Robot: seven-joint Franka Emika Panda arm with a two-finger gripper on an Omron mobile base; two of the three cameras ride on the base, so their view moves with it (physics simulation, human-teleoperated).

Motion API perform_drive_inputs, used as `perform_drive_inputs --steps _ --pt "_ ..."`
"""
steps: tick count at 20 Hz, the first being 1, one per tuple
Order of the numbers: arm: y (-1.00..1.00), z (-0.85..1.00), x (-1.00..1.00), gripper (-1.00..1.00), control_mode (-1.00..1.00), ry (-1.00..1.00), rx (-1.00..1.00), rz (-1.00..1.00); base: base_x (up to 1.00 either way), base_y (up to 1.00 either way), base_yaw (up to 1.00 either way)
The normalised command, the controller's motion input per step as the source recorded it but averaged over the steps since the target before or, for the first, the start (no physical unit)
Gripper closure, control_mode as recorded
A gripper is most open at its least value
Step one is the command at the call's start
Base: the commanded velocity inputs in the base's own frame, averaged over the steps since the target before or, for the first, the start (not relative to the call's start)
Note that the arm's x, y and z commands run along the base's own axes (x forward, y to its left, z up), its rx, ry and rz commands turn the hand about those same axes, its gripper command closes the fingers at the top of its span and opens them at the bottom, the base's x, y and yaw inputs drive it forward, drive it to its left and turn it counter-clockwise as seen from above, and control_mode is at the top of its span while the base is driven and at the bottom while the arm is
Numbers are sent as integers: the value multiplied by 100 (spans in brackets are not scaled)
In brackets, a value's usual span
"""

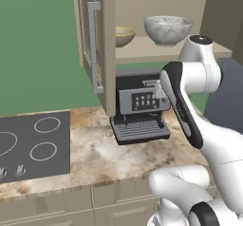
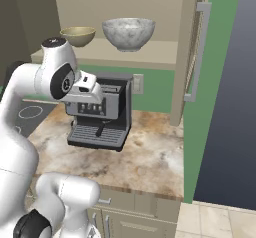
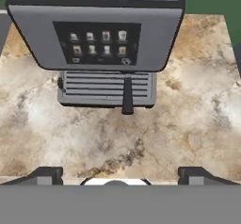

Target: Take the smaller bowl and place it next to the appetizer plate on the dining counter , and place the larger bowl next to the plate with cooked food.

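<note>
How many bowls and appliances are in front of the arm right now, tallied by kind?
Tan bowl: 1, on the cabinet shelf
Marbled grey-white bowl: 1, same shelf
Coffee machine: 1, on the counter
Cooktop: 1
Total: 4

Tan smaller bowl (image 1: 124,35) beside grey-white marbled larger bowl (image 1: 167,29).

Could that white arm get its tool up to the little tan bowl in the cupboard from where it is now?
Probably yes. The cabinet door stands open, the smaller bowl sits near the shelf's front beside the larger bowl, and the open tool holds nothing.
</note>
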Motion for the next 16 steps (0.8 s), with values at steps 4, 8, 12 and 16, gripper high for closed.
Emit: perform_drive_inputs --steps 4,8,12,16 --pt "-34 40 -71 -100 -100 -31 5 -13 0 0 0" --pt "-35 61 -31 -100 -100 -33 15 -17 0 0 0" --pt "-29 74 1 -100 -100 -23 19 -15 0 0 0" --pt "-33 96 0 -100 -100 -14 20 -7 0 0 0"
